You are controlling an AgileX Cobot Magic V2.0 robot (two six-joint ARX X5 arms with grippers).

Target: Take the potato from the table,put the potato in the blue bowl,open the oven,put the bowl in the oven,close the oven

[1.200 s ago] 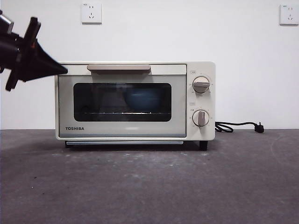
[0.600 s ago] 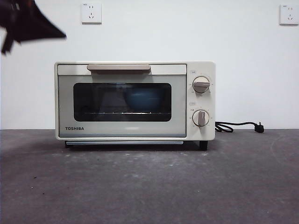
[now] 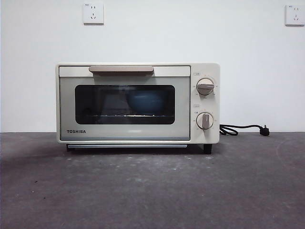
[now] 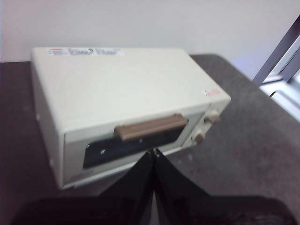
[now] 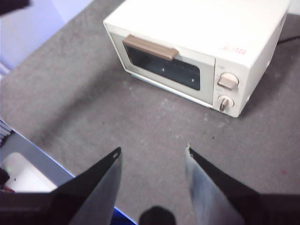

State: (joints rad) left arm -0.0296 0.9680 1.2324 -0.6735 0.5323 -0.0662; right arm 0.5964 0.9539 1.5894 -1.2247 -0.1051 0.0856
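We see the TOSHIBA toaster oven (image 3: 138,103) standing on the dark grey counter (image 3: 152,191) with its glass door (image 3: 125,104) shut flush against the body, and the blue bowl (image 3: 145,102) sits inside on the wire rack, visible through the glass; the potato we cannot make out, so we judge it lies in the bowl below the rim. The left gripper (image 4: 154,152) hangs above and in front of the oven, with its jaws pressed together and holding nothing, and its tips point toward the beige bar handle (image 4: 151,127) but are apart from it. The right gripper (image 5: 152,152) is well apart from the oven, over the bare counter, with its jaws about half open and empty. In the front view no arm shows at all. From how things lie, we think the task is at its end: the door is closed and only the retreat of the arms is left. To do this step well, we would lift the left arm away up and back, not sideways, so that the jaws do not catch the handle and pull the door open again, and we would keep clear of the two knobs (image 3: 205,87) and of the black cord (image 3: 243,129) that lies beside the oven
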